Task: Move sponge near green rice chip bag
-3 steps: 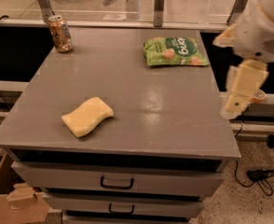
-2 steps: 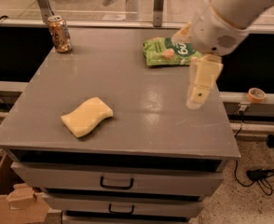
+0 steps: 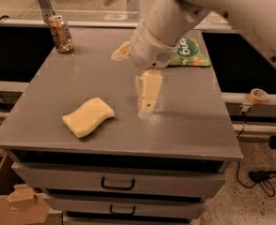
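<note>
Over the table [image 3: 199, 125], the gripper [image 3: 147, 102] has swung in from 3 o'clock, spread wide open, toward the untouched sponge [image 3: 88, 117] at its 8 o'clock, far from the bag [image 3: 190, 54].

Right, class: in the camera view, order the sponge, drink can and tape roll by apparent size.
Sponge, drink can, tape roll; the can stands farther back, so less sure. The gripper hangs right of the sponge.

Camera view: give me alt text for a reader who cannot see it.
The robot's gripper hangs over the middle of a grey table, between a yellow sponge near the front edge and a green chip bag at the back, touching neither. A can stands at a far corner.
</note>
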`<action>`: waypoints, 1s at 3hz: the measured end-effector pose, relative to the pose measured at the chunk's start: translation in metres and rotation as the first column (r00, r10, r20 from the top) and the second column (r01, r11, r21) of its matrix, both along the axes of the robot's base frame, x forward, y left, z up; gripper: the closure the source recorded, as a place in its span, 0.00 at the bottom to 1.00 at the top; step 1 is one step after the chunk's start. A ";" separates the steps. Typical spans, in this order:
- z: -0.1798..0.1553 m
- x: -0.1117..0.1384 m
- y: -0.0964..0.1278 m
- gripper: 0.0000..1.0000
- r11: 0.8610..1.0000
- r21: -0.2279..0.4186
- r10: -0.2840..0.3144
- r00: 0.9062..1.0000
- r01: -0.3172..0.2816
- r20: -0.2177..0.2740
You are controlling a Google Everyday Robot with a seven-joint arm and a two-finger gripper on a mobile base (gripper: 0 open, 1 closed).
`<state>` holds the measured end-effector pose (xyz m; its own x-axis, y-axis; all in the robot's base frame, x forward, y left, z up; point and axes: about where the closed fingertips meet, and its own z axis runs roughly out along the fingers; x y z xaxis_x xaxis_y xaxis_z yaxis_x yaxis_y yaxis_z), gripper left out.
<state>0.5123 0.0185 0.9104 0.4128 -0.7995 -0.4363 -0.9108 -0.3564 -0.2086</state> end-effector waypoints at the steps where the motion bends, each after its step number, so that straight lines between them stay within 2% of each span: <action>1: -0.040 -0.001 0.052 0.00 0.994 0.047 0.100 0.992 -0.097 -0.072; 2: -0.066 0.000 0.077 0.00 0.992 0.057 0.123 0.984 -0.116 -0.130; 3: -0.086 -0.005 0.094 0.19 0.992 0.039 0.128 0.976 -0.123 -0.178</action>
